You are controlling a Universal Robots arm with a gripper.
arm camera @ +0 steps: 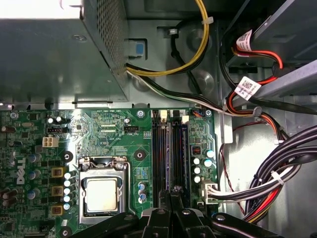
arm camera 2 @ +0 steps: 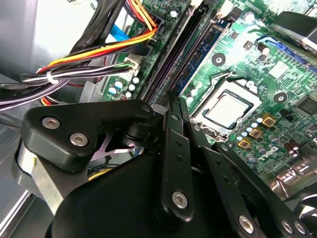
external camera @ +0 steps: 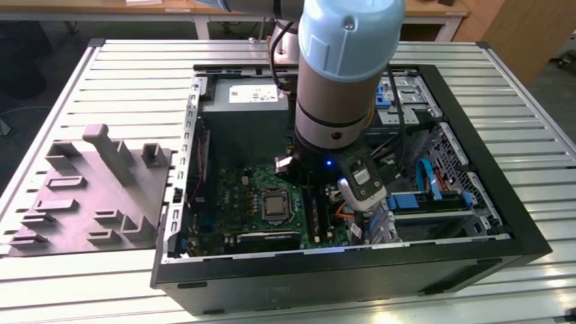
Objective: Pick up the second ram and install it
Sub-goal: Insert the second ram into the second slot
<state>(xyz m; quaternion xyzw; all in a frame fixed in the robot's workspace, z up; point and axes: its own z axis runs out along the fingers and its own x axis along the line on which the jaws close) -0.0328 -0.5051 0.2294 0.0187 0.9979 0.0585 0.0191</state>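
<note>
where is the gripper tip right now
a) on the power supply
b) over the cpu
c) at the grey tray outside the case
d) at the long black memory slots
d: in the first wrist view the gripper lines up with the long black memory slots, off to the side of the cpu and inside the case.

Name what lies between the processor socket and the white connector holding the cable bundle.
In the first wrist view: the long black memory slots and small capacitors.
</note>
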